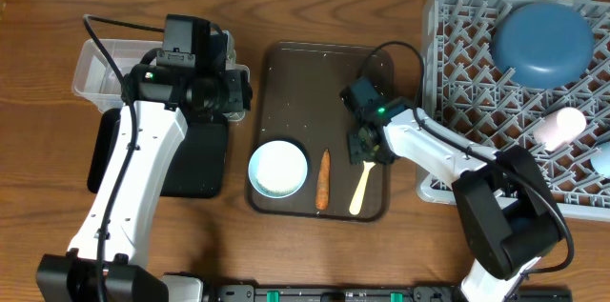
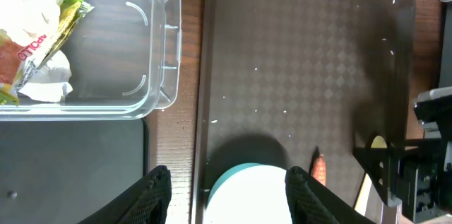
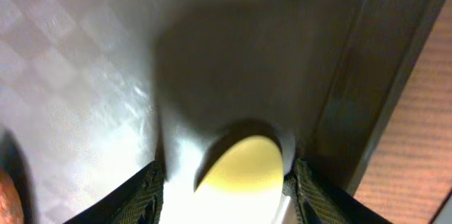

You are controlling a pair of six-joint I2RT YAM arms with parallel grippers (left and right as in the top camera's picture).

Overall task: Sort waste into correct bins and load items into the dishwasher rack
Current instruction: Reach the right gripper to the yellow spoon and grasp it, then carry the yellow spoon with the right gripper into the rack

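Wrapper (image 2: 53,37) and tissues (image 2: 42,90) lie in the clear tub (image 2: 159,54). The left gripper (image 2: 227,185) hangs released above the white bowl (image 1: 278,169) on the brown tray (image 1: 315,73), beside 1 carrot (image 1: 323,180). The right gripper (image 3: 224,181) straddles the yellow spoon (image 3: 244,164), unclenched, with a gap on 1 side. The rack (image 1: 457,64) holds a blue bowl (image 1: 543,42).

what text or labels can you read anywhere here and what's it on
Yellow-green crumpled snack wrapper in the clear plastic rectangular tub: white letters on a red patch, too crumpled and blurred to read.
No other words, numbers or signs show in any view.
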